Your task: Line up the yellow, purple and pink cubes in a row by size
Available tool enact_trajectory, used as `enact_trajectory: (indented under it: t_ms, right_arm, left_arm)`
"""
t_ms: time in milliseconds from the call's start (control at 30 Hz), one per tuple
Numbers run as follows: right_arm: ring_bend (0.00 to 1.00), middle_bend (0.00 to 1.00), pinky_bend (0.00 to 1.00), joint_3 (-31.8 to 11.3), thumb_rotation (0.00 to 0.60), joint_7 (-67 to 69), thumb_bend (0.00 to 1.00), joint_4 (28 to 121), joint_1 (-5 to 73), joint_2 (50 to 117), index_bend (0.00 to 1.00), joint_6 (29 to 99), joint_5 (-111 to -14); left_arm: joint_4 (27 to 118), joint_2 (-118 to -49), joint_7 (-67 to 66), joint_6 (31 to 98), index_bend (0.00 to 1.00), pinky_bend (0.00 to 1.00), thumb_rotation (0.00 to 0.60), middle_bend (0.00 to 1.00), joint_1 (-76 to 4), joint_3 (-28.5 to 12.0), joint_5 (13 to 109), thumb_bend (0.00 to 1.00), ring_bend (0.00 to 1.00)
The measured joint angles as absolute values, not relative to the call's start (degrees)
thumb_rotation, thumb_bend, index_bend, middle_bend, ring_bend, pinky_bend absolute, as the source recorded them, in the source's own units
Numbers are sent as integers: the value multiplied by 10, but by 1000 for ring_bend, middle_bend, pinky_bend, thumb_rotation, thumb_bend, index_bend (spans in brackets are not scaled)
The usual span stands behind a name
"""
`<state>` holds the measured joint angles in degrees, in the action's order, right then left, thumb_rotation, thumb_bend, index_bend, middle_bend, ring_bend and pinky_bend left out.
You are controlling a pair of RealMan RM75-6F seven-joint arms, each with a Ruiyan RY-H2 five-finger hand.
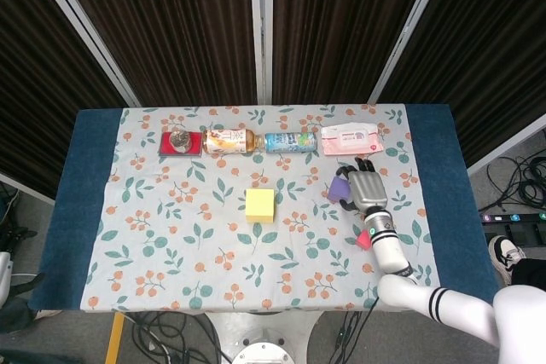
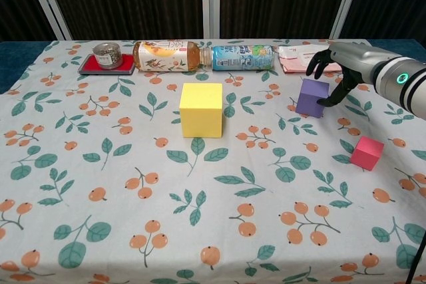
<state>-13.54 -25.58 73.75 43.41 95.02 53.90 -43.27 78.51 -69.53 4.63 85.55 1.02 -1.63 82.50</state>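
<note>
On flowered tablecloth [image 2: 100, 231], purple cube [image 2: 311, 98] sits beneath right hand's [image 2: 333, 74] spread fingers.

Your head view looks steeply down from above the near edge of the table [image 1: 94, 210], far enough back to take in all four edges, the curtains behind and floor cables. Your chest view sits low and close at the near edge, facing the far edge; the cloth [image 2: 80, 231] fills the frame. Both share the far-edge row of bottles and the cubes.
</note>
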Motion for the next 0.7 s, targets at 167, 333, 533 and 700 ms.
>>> enact_trajectory:
  t_ms: [167, 333, 533, 700]
  right_arm:
    - [57, 292, 46, -138, 600, -256, 160, 721, 437, 958, 314, 535, -427]
    - [57, 301, 46, -139, 600, -258, 161, 696, 443, 971, 319, 521, -419]
    - [93, 346, 46, -142, 600, -256, 195, 683, 448, 980, 362, 513, -420]
    - [109, 374, 46, -139, 600, -250, 223, 698, 443, 968, 400, 518, -436]
  left_arm:
    - [784, -696, 46, 853, 330, 234, 600, 330, 8, -17, 825, 71, 171]
    - [784, -695, 45, 851, 330, 234, 600, 330, 8, -17, 823, 71, 171]
    - [786, -694, 43, 851, 330, 234, 600, 330, 8, -17, 822, 71, 171]
    - [787, -693, 42, 850, 330, 233, 600, 329, 9, -18, 821, 70, 171]
